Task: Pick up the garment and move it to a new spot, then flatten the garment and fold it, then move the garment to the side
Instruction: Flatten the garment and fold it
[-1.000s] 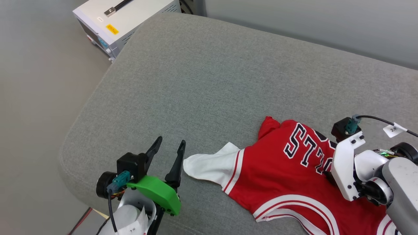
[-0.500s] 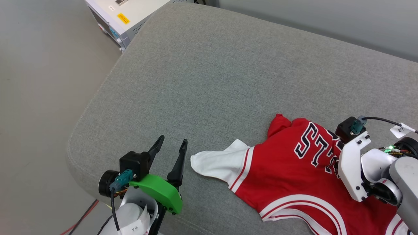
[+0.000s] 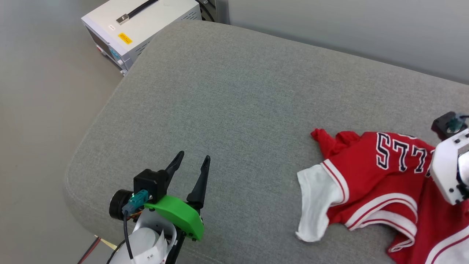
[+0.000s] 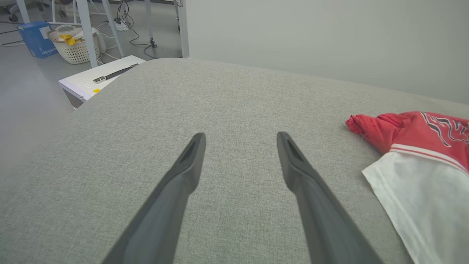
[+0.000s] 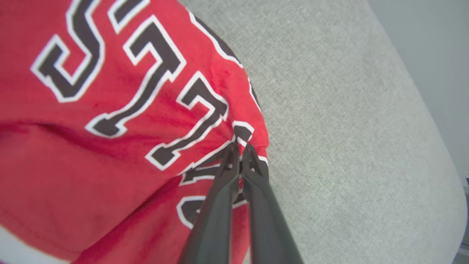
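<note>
Right claw [image 5: 240,148] is clamped shut on the garment [image 3: 366,172]. Both dark fingers are pressed together with a pinch of red fabric between the tips, right at the edge of the black white-outlined lettering [image 5: 154,66], lower middle of the right wrist view. Left claw [image 3: 190,165] is spread wide with nothing in it, sitting over bare cushion at the lower left of the head view, well apart from the shirt.

Biggest thing by far is the grey fabric cushion [image 3: 227,91], which takes up most of the head frame and has a rounded corner on the left side. The garment is at the lower right of that frame, bunched and wrinkled rather than flat, running off the right and bottom edges. One white sleeve [image 3: 315,194] with striped trim sticks out toward the left, and a scrunched red bit pokes out at the shirt's upper left.

Upper left of the head view there's a white metal box [image 3: 146,22] with a black handle and a yellow sticker [image 3: 125,37], on the floor just beside the cushion. Top left corner of the left wrist view has a white basket [image 4: 75,46] and a blue box [image 4: 36,38] on the floor
</note>
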`<state>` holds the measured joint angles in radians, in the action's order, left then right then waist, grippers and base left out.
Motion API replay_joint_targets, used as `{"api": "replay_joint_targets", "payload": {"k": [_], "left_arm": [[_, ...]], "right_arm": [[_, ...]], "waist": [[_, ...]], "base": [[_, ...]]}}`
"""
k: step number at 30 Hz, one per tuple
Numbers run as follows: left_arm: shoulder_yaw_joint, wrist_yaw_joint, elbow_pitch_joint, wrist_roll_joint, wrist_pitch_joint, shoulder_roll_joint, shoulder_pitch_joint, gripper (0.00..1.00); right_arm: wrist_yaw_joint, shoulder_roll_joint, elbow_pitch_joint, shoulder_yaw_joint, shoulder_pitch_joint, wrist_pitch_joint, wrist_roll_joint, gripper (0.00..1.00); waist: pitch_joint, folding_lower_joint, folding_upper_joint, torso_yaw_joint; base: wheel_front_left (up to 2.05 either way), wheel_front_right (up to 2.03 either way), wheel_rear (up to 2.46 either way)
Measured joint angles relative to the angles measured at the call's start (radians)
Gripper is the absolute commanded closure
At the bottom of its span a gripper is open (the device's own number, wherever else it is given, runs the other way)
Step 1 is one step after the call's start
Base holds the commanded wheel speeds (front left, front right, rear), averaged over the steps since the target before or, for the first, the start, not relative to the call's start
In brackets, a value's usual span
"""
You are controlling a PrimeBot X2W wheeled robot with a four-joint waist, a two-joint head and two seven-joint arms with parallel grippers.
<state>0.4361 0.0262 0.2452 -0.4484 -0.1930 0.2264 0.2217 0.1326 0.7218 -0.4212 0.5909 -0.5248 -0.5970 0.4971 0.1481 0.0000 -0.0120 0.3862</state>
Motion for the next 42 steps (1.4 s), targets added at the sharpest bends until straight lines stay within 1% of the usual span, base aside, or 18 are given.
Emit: {"api": "replay_joint_targets", "payload": {"k": [1,4,5,8,9,12,13,14,16,21,26,28,32,36,39,42], "left_arm": [[0.003,-0.001,-0.007,0.0,0.0,0.0,0.0,0.0],[0.009,-0.001,-0.012,0.0,-0.001,-0.002,0.003,0.0],[0.011,-0.001,-0.012,0.0,-0.002,-0.005,0.019,0.0],[0.015,0.001,-0.008,0.0,-0.007,-0.01,0.036,0.0],[0.016,0.002,-0.002,0.0,-0.01,-0.011,0.041,0.0],[0.019,0.005,0.006,0.0,-0.014,-0.013,0.047,0.0],[0.02,0.005,0.008,0.0,-0.014,-0.015,0.049,0.0],[0.021,0.005,0.011,0.0,-0.015,-0.018,0.052,0.0],[0.025,0.005,0.016,0.0,-0.021,-0.025,0.061,0.0],[0.025,0.006,0.027,0.0,-0.027,-0.028,0.071,0.0],[0.014,0.005,0.029,-0.01,-0.035,-0.026,0.071,0.0],[0.007,0.005,0.025,-0.011,-0.036,-0.022,0.07,0.0],[0.0,0.003,0.013,-0.012,-0.044,-0.008,0.063,0.0],[-0.011,-0.006,0.003,-0.019,-0.045,0.0,0.032,0.0],[-0.018,-0.012,-0.004,-0.023,-0.047,0.0,0.005,0.0],[-0.029,-0.013,-0.018,-0.039,-0.054,-0.004,-0.021,0.0]], "right_arm": [[0.0,0.042,-0.016,-0.001,-0.065,0.031,-0.03,1.0],[0.0,0.075,-0.05,0.001,-0.144,0.063,-0.057,1.0],[0.0,0.085,-0.09,0.012,-0.221,0.095,-0.086,1.0],[0.0,0.083,-0.139,0.026,-0.288,0.138,-0.13,1.0],[0.0,0.077,-0.167,0.035,-0.311,0.156,-0.168,1.0],[0.0,0.036,-0.246,0.044,-0.33,0.18,-0.186,1.0],[0.0,0.022,-0.273,0.044,-0.333,0.192,-0.186,0.85],[0.0,0.006,-0.304,0.039,-0.334,0.211,-0.186,0.0],[0.0,-0.024,-0.363,0.026,-0.335,0.252,-0.189,0.0],[0.0,-0.085,-0.447,-0.001,-0.336,0.353,-0.192,0.0],[0.0,-0.132,-0.48,-0.021,-0.337,0.456,-0.181,0.0],[0.0,-0.156,-0.486,-0.063,-0.336,0.501,-0.144,0.0],[0.0,-0.189,-0.469,-0.119,-0.331,0.616,-0.137,0.0],[0.0,-0.224,-0.42,-0.174,-0.272,0.728,-0.133,0.0],[0.0,-0.249,-0.373,-0.226,-0.206,0.788,-0.125,0.0],[0.0,-0.279,-0.305,-0.305,-0.129,0.823,-0.117,0.0]], "waist": [[0.017,0.0,0.0,-0.004],[0.044,0.0,0.0,-0.004],[0.074,0.0,0.0,-0.002],[0.102,0.0001,0.0,0.001],[0.112,0.0001,0.0,0.004],[0.133,0.0001,0.0,0.009],[0.139,0.0001,0.0,0.011],[0.144,0.0001,0.0,0.013],[0.149,0.0003,0.0,0.016],[0.138,0.0003,0.0,0.007],[0.105,0.0003,0.0,-0.025],[0.09,0.0002,0.0,-0.041],[0.052,0.0001,0.0,-0.076],[0.013,0.0,0.0,-0.118],[-0.017,0.0,0.0,-0.15],[-0.044,0.0,0.0,-0.184]], "base": [[0.0,0.0,0.0],[0.0,0.0,0.0],[0.0,0.0,0.0],[0.0,0.0,0.0],[0.0,0.0,0.0],[0.0,0.0,0.0],[0.0,0.0,0.0],[0.0,0.0,0.0],[0.0,0.0,0.0],[0.0,0.0,0.0],[0.0,0.0,0.0],[0.0,0.0,0.0],[0.0,0.0,0.0],[0.0,0.0,0.0],[0.0,0.0,0.0],[0.0,0.0,0.0]]}}
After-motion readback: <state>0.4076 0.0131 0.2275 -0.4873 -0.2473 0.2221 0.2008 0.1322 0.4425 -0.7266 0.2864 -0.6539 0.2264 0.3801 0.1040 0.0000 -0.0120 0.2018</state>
